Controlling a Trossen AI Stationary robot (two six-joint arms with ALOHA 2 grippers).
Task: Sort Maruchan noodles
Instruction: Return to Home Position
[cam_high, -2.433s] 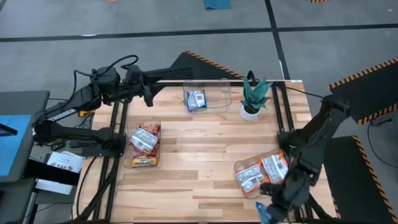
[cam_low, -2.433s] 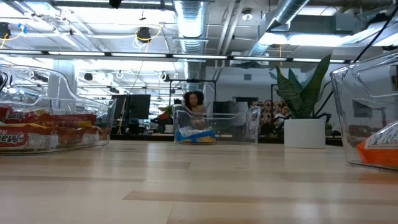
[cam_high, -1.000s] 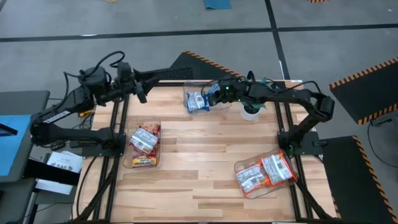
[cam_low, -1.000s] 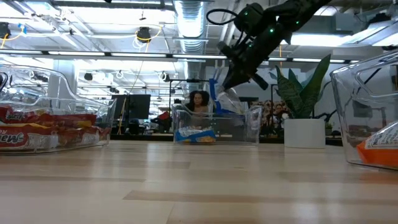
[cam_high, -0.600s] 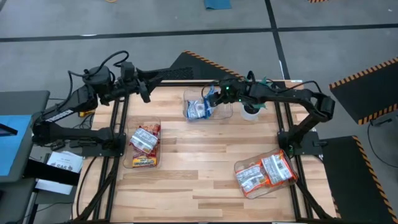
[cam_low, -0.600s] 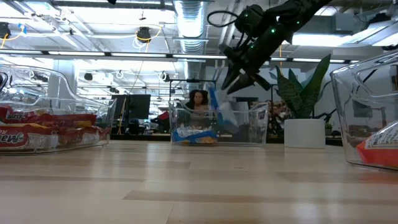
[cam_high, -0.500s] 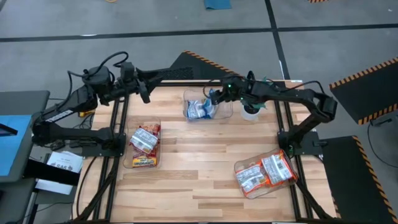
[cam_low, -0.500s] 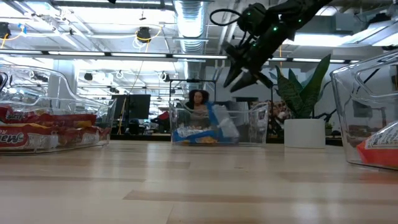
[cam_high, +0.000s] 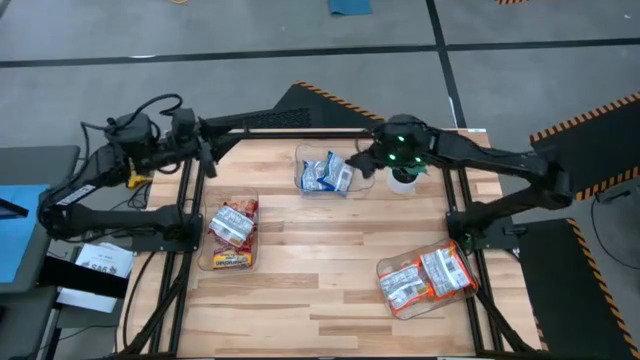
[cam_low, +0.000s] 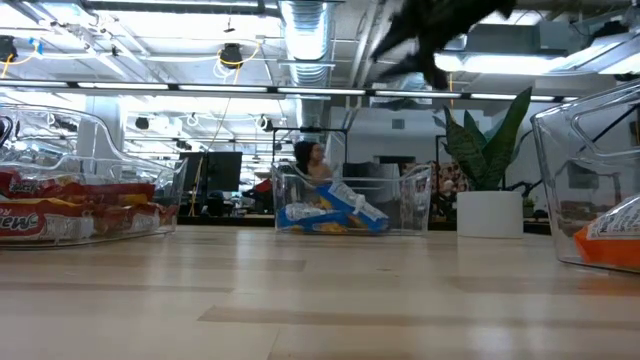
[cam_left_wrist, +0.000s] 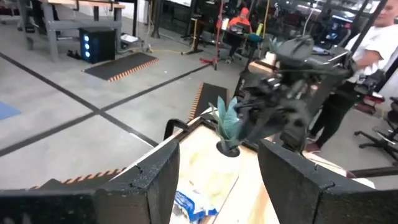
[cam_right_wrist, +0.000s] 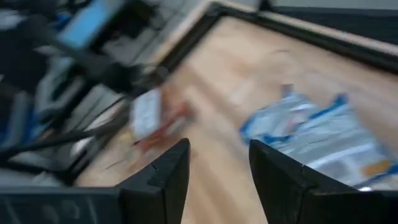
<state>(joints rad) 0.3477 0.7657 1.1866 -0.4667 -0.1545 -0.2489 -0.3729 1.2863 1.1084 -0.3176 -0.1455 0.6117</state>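
Observation:
Two blue-and-white Maruchan noodle packets (cam_high: 327, 174) lie in a clear bin (cam_high: 300, 150) at the table's far middle. One of them (cam_low: 352, 206) rests slanted on the other. My right gripper (cam_high: 366, 162) hovers open just right of and above that bin, with nothing between its fingers (cam_right_wrist: 214, 162). My left gripper (cam_high: 206, 152) waits open past the table's far left corner, also with nothing between its fingers (cam_left_wrist: 217, 168). Red and orange packets (cam_high: 230, 230) fill a clear bin at the left. Orange-and-white packets (cam_high: 425, 275) fill another at the near right.
A small potted green plant (cam_low: 489, 160) stands at the far right, right beside my right wrist. The left bin (cam_low: 90, 205) and the near right bin (cam_low: 590, 180) flank bare wood in the middle of the table (cam_high: 330, 250). A person (cam_low: 312, 160) sits in the room behind.
My right gripper has opened and let go of a blue-and-white packet. The packet has dropped into the far bin and now lies slanted on the packet there. The gripper has risen and drawn back toward the table's right. My left arm has shifted a little toward the left.

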